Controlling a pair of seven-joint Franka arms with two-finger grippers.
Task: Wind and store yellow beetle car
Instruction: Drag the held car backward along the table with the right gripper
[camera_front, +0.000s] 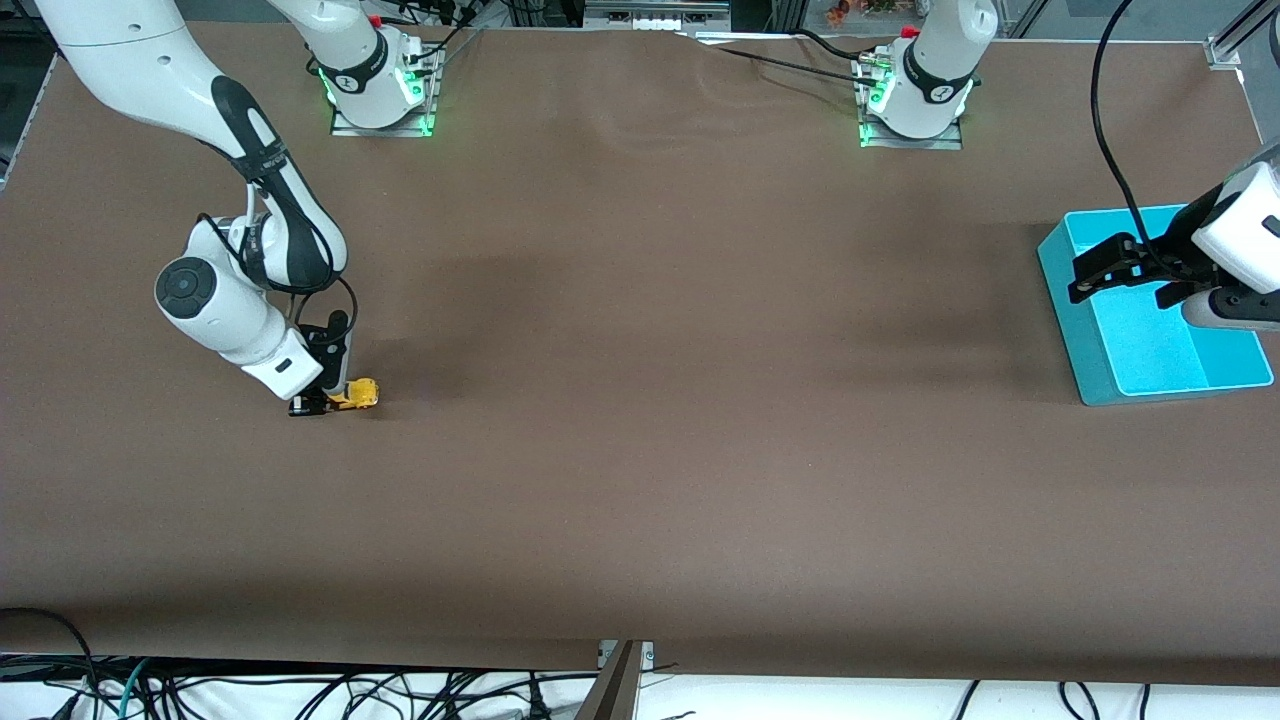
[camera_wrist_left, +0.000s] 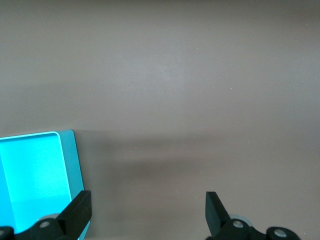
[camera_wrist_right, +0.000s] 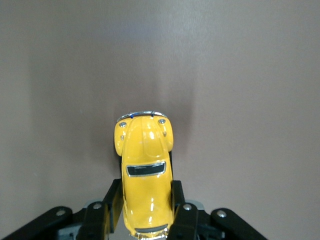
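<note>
Brown table (camera_front: 640, 400) | right tool (camera_front: 322, 402) clamped on yellow beetle car (camera_front: 357, 394), wheels on table | left tool (camera_front: 1098, 268) apart, over blue bin (camera_front: 1150, 340)

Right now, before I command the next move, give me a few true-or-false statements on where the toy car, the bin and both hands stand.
1. The right hand is shut on the small yellow beetle toy car. True.
2. The yellow car is already inside the turquoise plastic bin. False: it sits low at the brown table, toward the right arm's end, with the bin toward the left arm's end.
3. The left hand hangs over the bin's edge, open and empty. True.
4. The left hand grips a second toy car. False: nothing is between its fingers.
5. The bin holds other toys. False: its visible interior is bare.
</note>
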